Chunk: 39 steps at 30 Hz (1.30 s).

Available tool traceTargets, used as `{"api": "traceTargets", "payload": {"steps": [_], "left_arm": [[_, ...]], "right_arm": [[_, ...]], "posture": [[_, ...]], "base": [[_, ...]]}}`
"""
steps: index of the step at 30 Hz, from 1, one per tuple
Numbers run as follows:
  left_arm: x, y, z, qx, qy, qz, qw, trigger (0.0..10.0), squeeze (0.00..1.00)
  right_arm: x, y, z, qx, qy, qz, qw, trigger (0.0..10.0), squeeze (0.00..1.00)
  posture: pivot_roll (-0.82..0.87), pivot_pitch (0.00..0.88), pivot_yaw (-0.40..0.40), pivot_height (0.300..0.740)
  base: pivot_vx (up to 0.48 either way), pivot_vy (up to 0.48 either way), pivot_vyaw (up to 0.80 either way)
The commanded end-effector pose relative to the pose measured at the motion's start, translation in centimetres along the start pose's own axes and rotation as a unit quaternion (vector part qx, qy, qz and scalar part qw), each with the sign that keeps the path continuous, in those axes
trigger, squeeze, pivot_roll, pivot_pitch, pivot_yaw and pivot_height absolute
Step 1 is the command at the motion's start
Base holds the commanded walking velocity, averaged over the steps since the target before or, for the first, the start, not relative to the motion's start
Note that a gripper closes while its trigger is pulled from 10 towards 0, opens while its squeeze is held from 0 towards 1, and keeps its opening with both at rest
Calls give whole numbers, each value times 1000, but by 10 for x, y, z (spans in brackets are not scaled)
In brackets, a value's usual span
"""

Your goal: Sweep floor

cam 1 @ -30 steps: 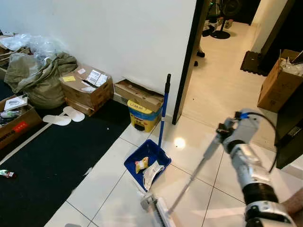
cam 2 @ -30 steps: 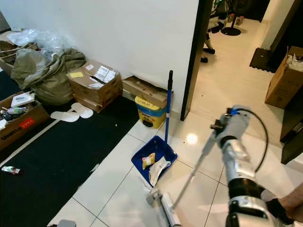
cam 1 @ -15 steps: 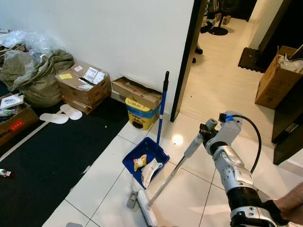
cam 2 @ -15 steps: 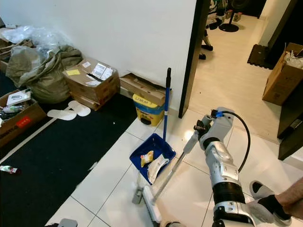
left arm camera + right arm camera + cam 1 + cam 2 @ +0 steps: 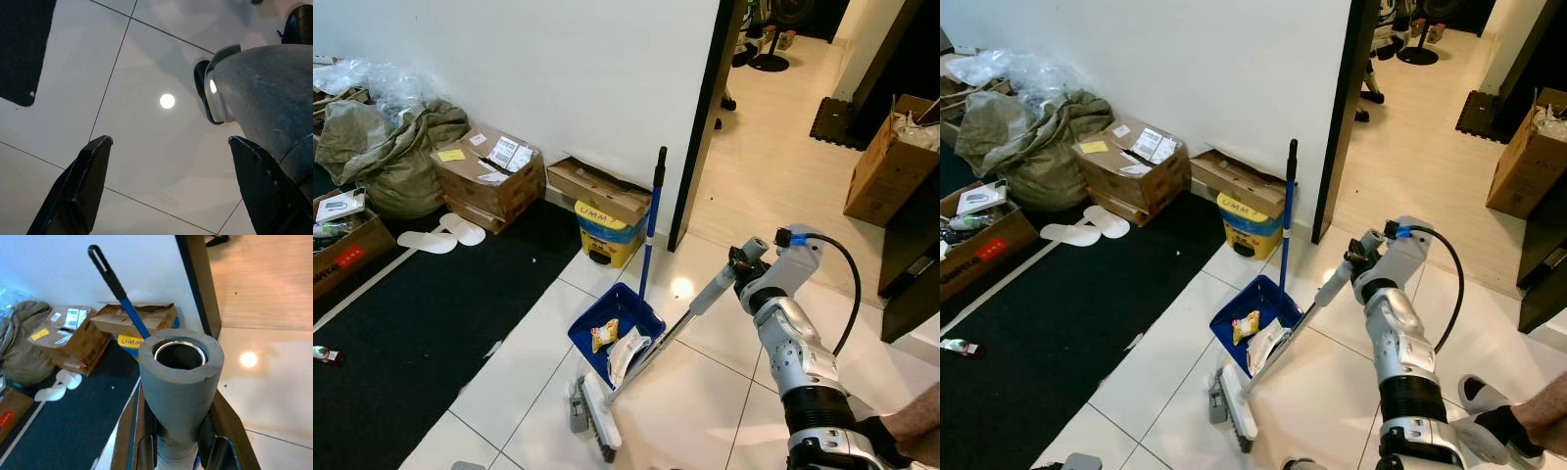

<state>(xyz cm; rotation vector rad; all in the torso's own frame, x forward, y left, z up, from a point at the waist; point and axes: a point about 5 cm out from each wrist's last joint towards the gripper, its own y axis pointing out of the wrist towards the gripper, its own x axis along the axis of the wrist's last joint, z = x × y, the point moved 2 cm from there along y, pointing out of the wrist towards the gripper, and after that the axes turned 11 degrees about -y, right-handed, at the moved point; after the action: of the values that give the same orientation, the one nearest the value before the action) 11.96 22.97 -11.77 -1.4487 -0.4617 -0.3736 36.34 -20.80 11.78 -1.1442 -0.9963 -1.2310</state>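
My right gripper [image 5: 742,262] is shut on the grey foam grip of a broom [image 5: 661,338]; the shaft slants down to its brush head [image 5: 595,423] on the white tile. The head lies just before the mouth of a blue dustpan [image 5: 628,311]. A yellow wrapper [image 5: 604,338] and crumpled white paper [image 5: 626,354] lie in the pan. Its blue handle [image 5: 651,220] stands upright. In the right wrist view the grip's hollow end [image 5: 180,363] sits between the fingers [image 5: 146,455]. My left gripper [image 5: 171,191] hangs open over bare tile.
A black mat [image 5: 401,323] covers the floor on the left. Cardboard boxes [image 5: 489,176], a yellow bin [image 5: 605,235], a stuffed sack [image 5: 391,147] and slippers [image 5: 445,237] line the wall. A doorway [image 5: 773,127] opens behind. A person's foot [image 5: 1491,431] is at the bottom right.
The broom head has slid left across the tile, nearer the dustpan's mouth. My right arm has moved a little way at about the same height.
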Motion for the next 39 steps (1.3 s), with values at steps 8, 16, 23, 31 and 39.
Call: {"api": "traceTargets", "payload": {"steps": [8, 16, 23, 31, 39], "left_arm": [[-5, 0, -9, -11, 7, 13, 1000, 10000, 0], [-5, 1, -12, -14, 7, 11, 1000, 10000, 0], [-13, -2, -10, -15, 7, 17, 1000, 10000, 0], [-30, -11, -1, -15, 16, 22, 1000, 10000, 0], [-48, -21, 11, -10, 20, 28, 999, 10000, 0]], "right_arm": [[15, -8, 24, 143, 77, -12, 987, 10000, 0], [7, -17, 57, 238, 100, -1, 966, 10000, 0], [-18, -23, 93, 283, 86, 34, 955, 10000, 0], [-51, -38, 145, 365, 16, 56, 929, 10000, 0], [-34, -42, 171, 422, -36, -4, 906, 10000, 0]], "posture": [[-66, 107, -31, 740], [-59, 120, -34, 740], [-35, 158, -28, 740], [27, 257, -21, 740], [69, 306, -12, 740]], "base": [[0, 0, 0], [0, 0, 0], [0, 0, 0], [0, 0, 0], [0, 0, 0]]}}
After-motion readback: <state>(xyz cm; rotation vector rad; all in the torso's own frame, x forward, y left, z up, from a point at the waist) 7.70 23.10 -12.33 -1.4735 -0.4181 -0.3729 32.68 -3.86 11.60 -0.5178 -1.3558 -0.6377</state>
